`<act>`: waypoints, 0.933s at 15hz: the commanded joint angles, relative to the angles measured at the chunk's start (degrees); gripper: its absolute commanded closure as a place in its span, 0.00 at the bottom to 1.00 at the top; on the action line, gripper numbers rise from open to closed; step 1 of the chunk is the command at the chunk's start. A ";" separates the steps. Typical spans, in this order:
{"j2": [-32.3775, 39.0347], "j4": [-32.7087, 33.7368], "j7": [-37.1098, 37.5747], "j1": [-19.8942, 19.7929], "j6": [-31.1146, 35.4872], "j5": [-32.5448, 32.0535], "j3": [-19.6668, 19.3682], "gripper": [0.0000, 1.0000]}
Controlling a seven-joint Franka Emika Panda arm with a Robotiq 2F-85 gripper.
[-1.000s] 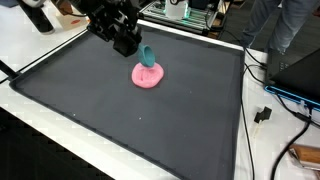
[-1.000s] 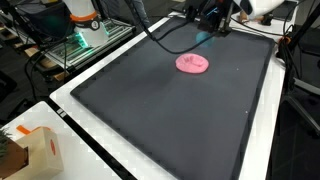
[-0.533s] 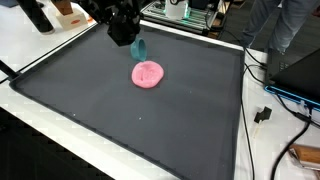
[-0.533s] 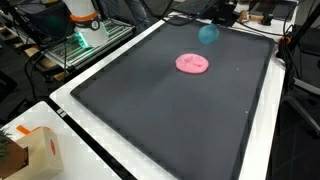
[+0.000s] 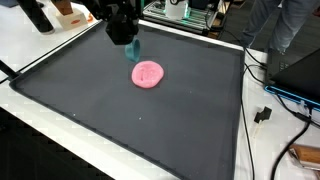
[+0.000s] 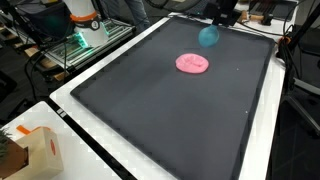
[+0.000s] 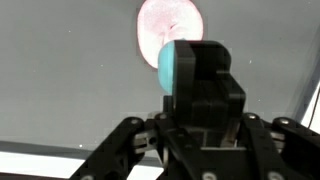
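Teal cup-like object (image 5: 137, 50) gripped between the fingers of the gripper (image 5: 132, 42) | position: held off the surface, just beyond the pink disc (image 5: 147, 74), apart from it | pink disc lies flat on the black mat (image 5: 120, 120) | wrist view: the object (image 7: 171, 66) sits below the disc (image 7: 168, 26) in frame.

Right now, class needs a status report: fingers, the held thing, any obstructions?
Gripper shut on teal cup, off the mat. Pink disc flat on mat, apart. Nothing blocking.
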 commanded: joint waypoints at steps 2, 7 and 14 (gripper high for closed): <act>0.05 0.20 0.09 -0.10 -0.21 -0.10 0.01 0.50; -1.14 -1.77 8.17 3.03 2.46 -7.38 -2.14 0.75; -0.83 -4.79 26.41 9.16 5.14 -25.00 -5.77 0.75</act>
